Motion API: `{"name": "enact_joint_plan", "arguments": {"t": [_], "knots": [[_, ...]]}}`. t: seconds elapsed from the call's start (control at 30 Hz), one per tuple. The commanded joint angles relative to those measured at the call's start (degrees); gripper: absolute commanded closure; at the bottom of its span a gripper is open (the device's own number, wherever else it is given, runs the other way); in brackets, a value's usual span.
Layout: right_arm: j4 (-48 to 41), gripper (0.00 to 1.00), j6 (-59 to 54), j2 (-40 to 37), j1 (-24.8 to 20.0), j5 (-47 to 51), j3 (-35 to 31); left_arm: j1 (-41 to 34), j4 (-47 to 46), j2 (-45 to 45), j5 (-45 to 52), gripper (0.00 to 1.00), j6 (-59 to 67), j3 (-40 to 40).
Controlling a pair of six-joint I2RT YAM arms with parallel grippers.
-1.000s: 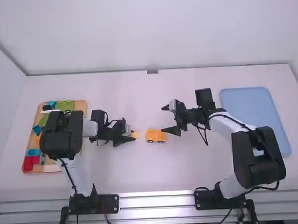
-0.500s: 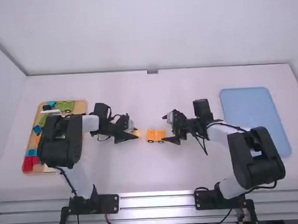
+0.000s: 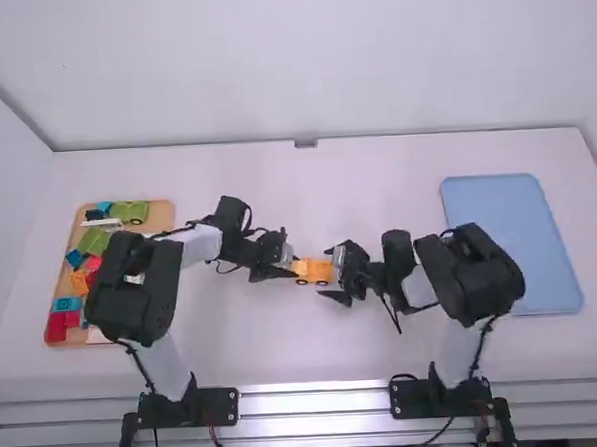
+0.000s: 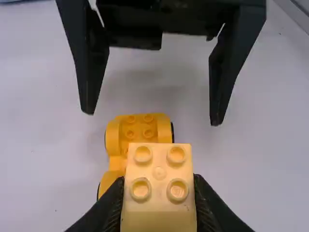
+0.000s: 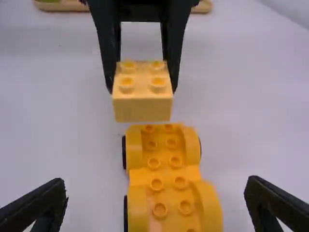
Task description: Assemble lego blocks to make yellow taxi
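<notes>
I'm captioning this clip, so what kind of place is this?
Probably a robot test bench: two mounted arms, a white table, and a tray of toy bricks.

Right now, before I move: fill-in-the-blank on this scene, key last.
The pale yellow block is held by the ____ end effector. On top it has ____ raised studs. Beyond the orange-yellow chassis, the right end effector is not shut but ____. The tray on the table's right side is coloured ____.

left; four; open; blue
</notes>
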Motion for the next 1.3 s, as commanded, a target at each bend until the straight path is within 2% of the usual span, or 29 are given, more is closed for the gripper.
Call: {"name": "enact_joint_plan", "arguments": {"t": [0.0,0.23,0.4,0.53,0.57,0.7,0.77,0.8,0.83,0.87,1.0,1.27], "knots": [[0.0,0.02,1.6,2.7,-0.9,-2.9,2.2,0.0,-0.3,-0.5,2.8,0.94,0.6,0.8],[-4.2,0.02,-0.5,9.9,-0.2,-5.1,10.0,-0.6,1.4,-0.5,2.4,0.95,-3.9,0.8],[-6.1,0.02,-1.2,10.9,0.0,-6.7,12.2,-1.6,1.9,-0.5,2.0,0.96,-3.9,0.4],[-12.2,0.00,-6.2,11.2,0.8,-5.7,13.7,-3.0,6.6,-0.5,-0.1,0.98,-6.3,-1.6],[-13.2,0.02,-6.8,11.2,1.0,-5.8,14.0,-3.0,8.1,-0.5,-0.3,0.98,-8.1,-2.1],[-17.0,0.22,-9.6,11.2,1.3,-5.7,14.9,-2.7,15.1,-0.5,-0.5,0.98,-14.5,-4.5],[-17.6,0.31,-9.6,11.2,1.2,-5.8,15.0,-3.0,15.9,-0.5,-0.6,0.98,-14.4,-5.2],[-18.4,0.39,-9.6,11.2,1.2,-5.7,15.4,-2.9,16.1,-0.5,-0.6,0.98,-14.5,-5.7],[-18.6,0.41,-9.6,11.2,1.1,-5.7,15.5,-2.7,16.1,-0.5,-0.5,0.98,-15.0,-5.9],[-18.9,0.48,-10.8,11.2,0.7,-6.1,15.5,-2.9,16.4,-0.5,-0.6,0.98,-16.1,-6.3],[-19.3,0.54,-13.5,11.2,0.0,-7.6,14.9,-3.1,16.1,-0.5,-0.4,0.98,-16.1,-6.6],[-20.1,0.55,-13.7,11.2,-0.8,-10.3,14.6,-3.3,16.9,-0.5,0.7,0.98,-16.4,-8.2]]}}
